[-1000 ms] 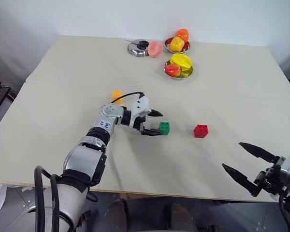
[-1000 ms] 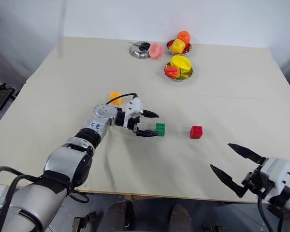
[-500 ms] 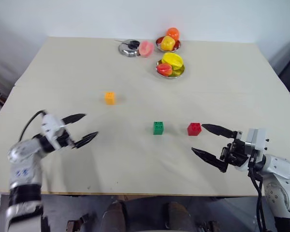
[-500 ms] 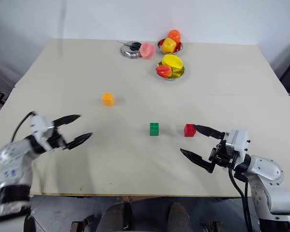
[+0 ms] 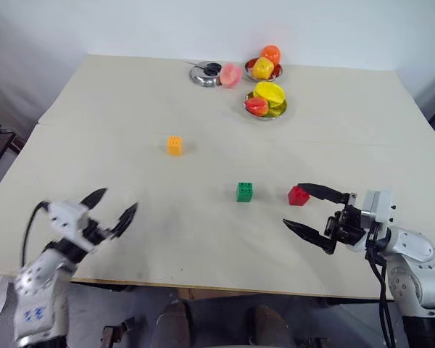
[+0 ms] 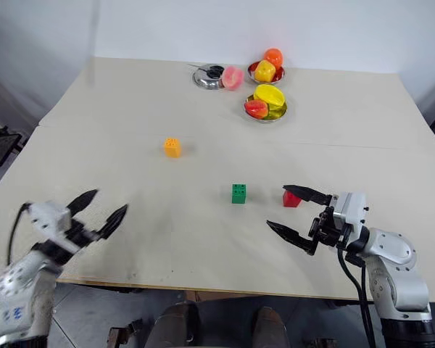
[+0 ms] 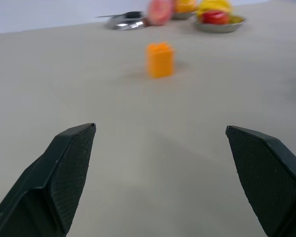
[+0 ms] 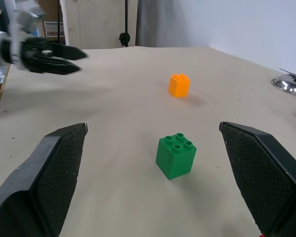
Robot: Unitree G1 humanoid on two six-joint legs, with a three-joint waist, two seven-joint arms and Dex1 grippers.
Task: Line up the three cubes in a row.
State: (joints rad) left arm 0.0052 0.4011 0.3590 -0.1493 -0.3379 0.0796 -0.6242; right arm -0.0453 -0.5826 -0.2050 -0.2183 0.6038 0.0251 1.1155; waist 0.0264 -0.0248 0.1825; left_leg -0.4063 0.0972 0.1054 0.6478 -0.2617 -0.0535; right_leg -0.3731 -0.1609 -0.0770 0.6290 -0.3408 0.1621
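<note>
Green cube (image 5: 244, 191) and red cube (image 5: 298, 195) sit side by side near the front-middle of the tabletop (image 5: 94, 109), a small gap between them, roughly level w/ each other. Orange-yellow cube (image 5: 174, 145) is the odd one out: further back and to the robot's left, well apart from the other two.

Left gripper (image 5: 110, 212) hovers low at the front-left edge, jaws spread wide, nothing in them. Right gripper (image 5: 313, 211) sits just in front of the red cube, jaws spread too, empty; far fingertip (image 5: 304, 189) close by the cube, can't tell if touching.

Step in hand, as I read it: bring the orange-yellow cube into line w/ green and red. Doing it well:
- use left arm, it's on that side; its wrist view has the cube straight ahead between the open jaws
- come in w/ jaws wide, close on the flat sides, not the studs
- set it left of green, same spacing as green–red, on the same line
- keep right gripper clear so it doesn't nudge red out of place

Hard to make out:
- red cube partly covered by right fingertip in the head views
- left gripper blurred in the head views
- contents of the steel bowls (image 5: 267, 109) at the back too small to name beyond rounded toy fruit.
</note>
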